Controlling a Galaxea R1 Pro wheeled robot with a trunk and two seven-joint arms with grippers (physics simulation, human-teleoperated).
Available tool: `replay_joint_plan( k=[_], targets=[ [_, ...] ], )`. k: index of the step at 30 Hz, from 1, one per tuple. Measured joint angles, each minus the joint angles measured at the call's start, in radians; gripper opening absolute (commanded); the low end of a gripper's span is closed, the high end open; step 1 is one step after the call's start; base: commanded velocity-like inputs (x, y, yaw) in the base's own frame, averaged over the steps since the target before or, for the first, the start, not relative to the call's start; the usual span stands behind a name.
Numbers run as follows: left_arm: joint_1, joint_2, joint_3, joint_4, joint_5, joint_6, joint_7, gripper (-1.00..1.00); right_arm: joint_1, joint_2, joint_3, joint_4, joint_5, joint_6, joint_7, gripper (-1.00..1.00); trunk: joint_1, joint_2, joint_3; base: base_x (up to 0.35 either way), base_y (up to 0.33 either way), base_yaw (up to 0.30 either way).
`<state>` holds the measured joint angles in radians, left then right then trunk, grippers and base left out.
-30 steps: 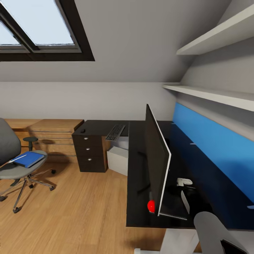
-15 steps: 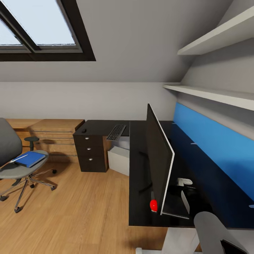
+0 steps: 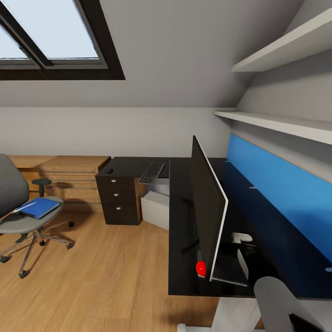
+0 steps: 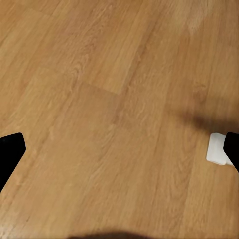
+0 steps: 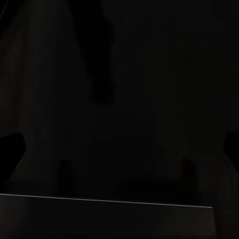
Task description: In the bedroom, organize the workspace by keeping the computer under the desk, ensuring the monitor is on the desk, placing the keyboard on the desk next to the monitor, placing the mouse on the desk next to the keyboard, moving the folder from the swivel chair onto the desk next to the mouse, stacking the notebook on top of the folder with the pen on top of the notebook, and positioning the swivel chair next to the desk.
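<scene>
The black L-shaped desk (image 3: 180,240) stands at the right. On it the monitor (image 3: 206,207) shows edge-on, with a red dot at its lower corner. The keyboard (image 3: 151,173) and the mouse (image 3: 109,170) lie on the desk's far wing, and the grey computer (image 3: 154,208) stands on the floor beneath. On the seat of the swivel chair (image 3: 14,221) at the left lies the blue folder (image 3: 40,207), with a thin pale pen (image 3: 24,208) across it. A flat dark slab with a white edge (image 3: 227,272) lies behind the monitor; I cannot tell if it is the notebook. My left gripper (image 4: 119,154) is open over bare floor. My right gripper (image 5: 119,152) is open over a black surface.
A light-wood drawer chest (image 3: 69,180) lines the far wall behind the chair. A blue upright panel (image 3: 281,203) backs the desk, with white shelves (image 3: 276,122) above it. Wooden floor (image 3: 106,272) stretches between chair and desk. A white foot (image 4: 218,148) stands on the floor near my left gripper.
The whole picture shifted slightly to the right a second ago as the camera moved; it has held still since. None of the things has moved.
</scene>
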<state>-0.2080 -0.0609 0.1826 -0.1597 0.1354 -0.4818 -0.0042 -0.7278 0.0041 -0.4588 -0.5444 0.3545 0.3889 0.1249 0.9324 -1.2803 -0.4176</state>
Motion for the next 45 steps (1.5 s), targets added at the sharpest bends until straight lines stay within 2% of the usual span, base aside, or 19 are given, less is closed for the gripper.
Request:
replay_joint_plan(
  k=[8, 28, 45],
  targets=[
    [0.0, 0.0, 0.0, 0.0, 0.0, 0.0, 0.001, 1.0, 0.0, -0.007, 0.001, 0.0, 0.0, 0.0, 0.0, 1.0, 0.031, -0.056, -0.025, 0.0, 0.0, 0.0],
    [0.0, 0.001, -0.001, 0.0, -0.002, 0.002, 0.0, 1.0, 0.0, -0.008, 0.001, 0.0, 0.0, 0.0, 0.0, 1.0, 0.031, -0.056, -0.025, -0.001, 0.0, 0.0],
    [0.0, 0.003, -0.001, 0.0, -0.002, 0.002, 0.0, 1.0, 0.0, -0.008, 0.002, 0.0, 0.0, 0.0, 0.0, 1.0, 0.031, -0.056, -0.025, -0.104, 0.0, 0.0]
  ],
)
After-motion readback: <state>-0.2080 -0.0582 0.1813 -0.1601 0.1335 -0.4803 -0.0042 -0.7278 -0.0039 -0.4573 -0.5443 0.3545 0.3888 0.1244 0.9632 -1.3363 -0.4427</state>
